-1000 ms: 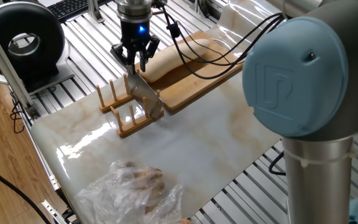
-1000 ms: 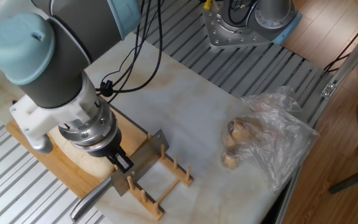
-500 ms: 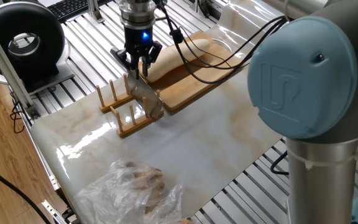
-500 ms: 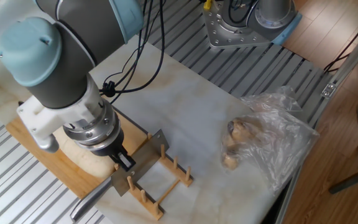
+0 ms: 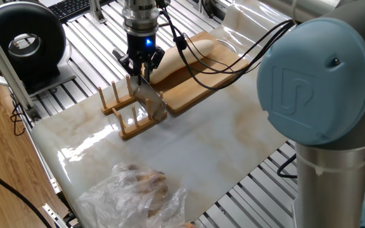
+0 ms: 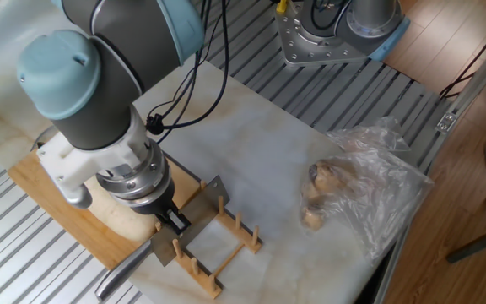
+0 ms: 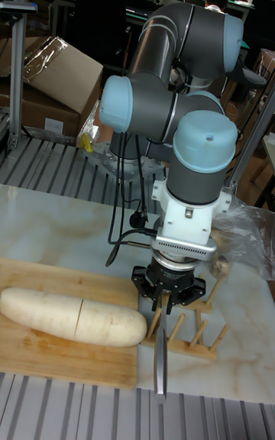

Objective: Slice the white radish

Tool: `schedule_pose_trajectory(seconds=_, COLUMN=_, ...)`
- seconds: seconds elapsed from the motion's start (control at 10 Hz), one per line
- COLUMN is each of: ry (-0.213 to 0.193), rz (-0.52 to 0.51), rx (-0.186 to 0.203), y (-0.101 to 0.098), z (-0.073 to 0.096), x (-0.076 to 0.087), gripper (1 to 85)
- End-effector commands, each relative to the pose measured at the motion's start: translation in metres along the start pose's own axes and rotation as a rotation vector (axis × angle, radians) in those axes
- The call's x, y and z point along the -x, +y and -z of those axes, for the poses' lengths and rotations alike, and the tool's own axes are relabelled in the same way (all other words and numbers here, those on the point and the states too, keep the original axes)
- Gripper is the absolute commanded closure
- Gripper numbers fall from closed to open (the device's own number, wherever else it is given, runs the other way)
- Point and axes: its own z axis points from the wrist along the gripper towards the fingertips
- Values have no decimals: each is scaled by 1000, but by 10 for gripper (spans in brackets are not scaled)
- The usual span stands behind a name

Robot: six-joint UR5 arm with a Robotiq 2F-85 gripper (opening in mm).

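Note:
The white radish lies lengthwise on the wooden board, with a thin cut line across its middle; in one fixed view the white radish sits behind the arm's cables. A knife stands edge-down in a wooden peg rack beside the board, its handle sticking out toward the table edge. My gripper hangs right over the blade, fingers a little apart on either side of its top edge. The gripper points straight down.
A clear plastic bag with brownish contents lies on the marble slab, away from the rack. A black round device stands off the slab at the back left. Slotted metal table surrounds the slab. Cables trail over the board.
The gripper has sunk a little closer to the knife and rack. The knife, radish and bag have stayed in place.

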Motion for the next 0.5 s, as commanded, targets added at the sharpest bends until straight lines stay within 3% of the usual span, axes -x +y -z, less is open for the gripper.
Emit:
schedule_pose_trajectory(seconds=0.0, ry=-13, rz=9, rx=21, y=4, z=-5, x=0, gripper=570)
schedule_pose_trajectory(seconds=0.4, ry=-39, rz=31, rx=31, y=1, z=-9, x=3, gripper=590)
